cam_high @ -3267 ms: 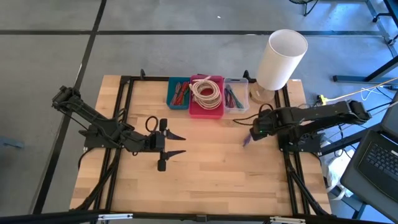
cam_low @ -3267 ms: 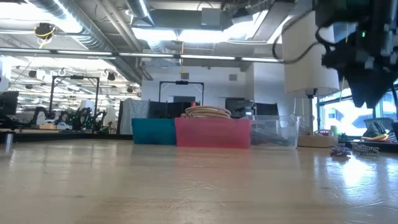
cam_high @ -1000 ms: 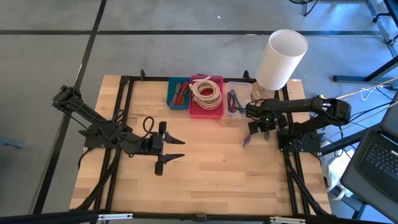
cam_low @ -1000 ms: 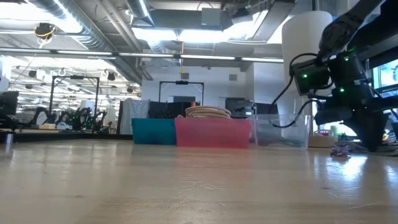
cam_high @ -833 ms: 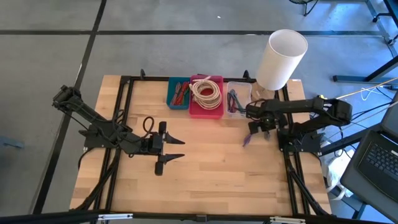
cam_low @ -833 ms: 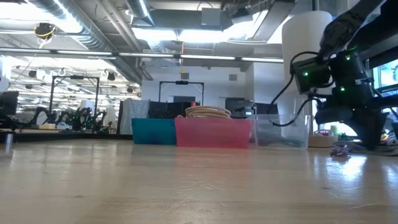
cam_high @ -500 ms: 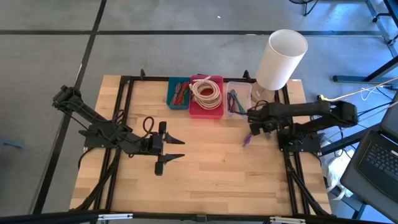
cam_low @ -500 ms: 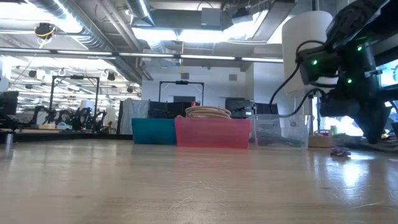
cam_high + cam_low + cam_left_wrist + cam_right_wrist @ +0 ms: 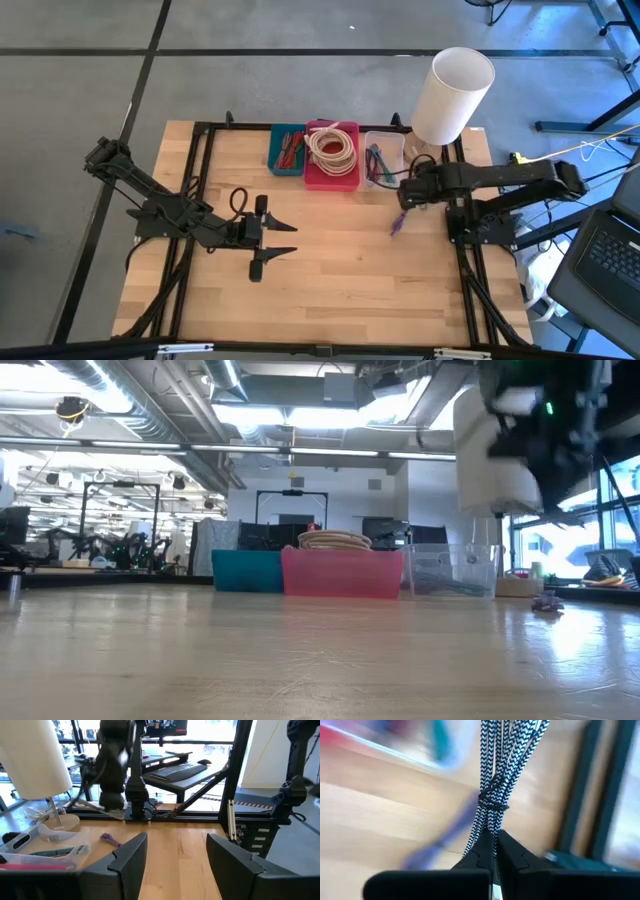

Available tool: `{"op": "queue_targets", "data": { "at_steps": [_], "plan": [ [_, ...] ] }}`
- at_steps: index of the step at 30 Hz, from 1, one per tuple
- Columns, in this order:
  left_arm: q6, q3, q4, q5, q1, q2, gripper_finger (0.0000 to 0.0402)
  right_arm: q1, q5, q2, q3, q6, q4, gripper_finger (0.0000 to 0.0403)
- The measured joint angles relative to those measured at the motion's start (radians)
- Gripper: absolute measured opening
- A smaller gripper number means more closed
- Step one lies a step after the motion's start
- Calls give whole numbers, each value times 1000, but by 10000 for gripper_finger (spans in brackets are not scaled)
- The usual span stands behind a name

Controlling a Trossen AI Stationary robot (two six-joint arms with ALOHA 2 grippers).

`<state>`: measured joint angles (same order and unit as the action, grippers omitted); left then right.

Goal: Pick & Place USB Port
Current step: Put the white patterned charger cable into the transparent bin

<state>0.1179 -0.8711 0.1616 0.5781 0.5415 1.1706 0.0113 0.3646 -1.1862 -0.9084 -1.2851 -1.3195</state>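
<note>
Tabletop (image 9: 330,250) work: the right gripper (image 9: 494,851) holds a braided cable clear of the wood, near the three bins.

Right arm's fingers (image 9: 512,855) are clamped together on a black-and-white zigzag-braided cable (image 9: 496,775), folded into a bundle of several strands and bound by a wrap just ahead of the fingertips; its plug ends are not visible. The clear bin (image 9: 381,158) lies just beyond the fingers, the pink bin (image 9: 332,175) and blue bin (image 9: 287,150) farther along the row. A small purple item (image 9: 397,225) lies on the wood close below the fingers. To finish well, I would carry the bundle level over the chosen bin, lower it inside the rim, then release so no loop hangs out. Left gripper (image 9: 284,233) waits well apart, fingers spread, empty.
</note>
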Motion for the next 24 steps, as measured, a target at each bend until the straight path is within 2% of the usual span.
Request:
{"op": "queue_targets", "data": {
  "at_steps": [4, 7, 11, 19, 24],
  "plan": [
    [-1, 0, 0, 0, 0, 0, 198, 90, 105, -9, -123, 38, 93, 1],
    [-26, 0, 0, 7, 0, 0, 198, 88, 159, -27, -195, 136, 159, 1],
    [-51, 0, 0, 14, -9, 0, 198, -18, 166, -92, -274, 285, 179, 1],
    [-52, 0, 0, 14, -42, 0, 198, -320, 12, -291, -355, 617, 236, 1],
    [-52, 0, 0, 13, -42, 0, 198, -450, -27, -384, -359, 717, 235, 0]
  ]
}}
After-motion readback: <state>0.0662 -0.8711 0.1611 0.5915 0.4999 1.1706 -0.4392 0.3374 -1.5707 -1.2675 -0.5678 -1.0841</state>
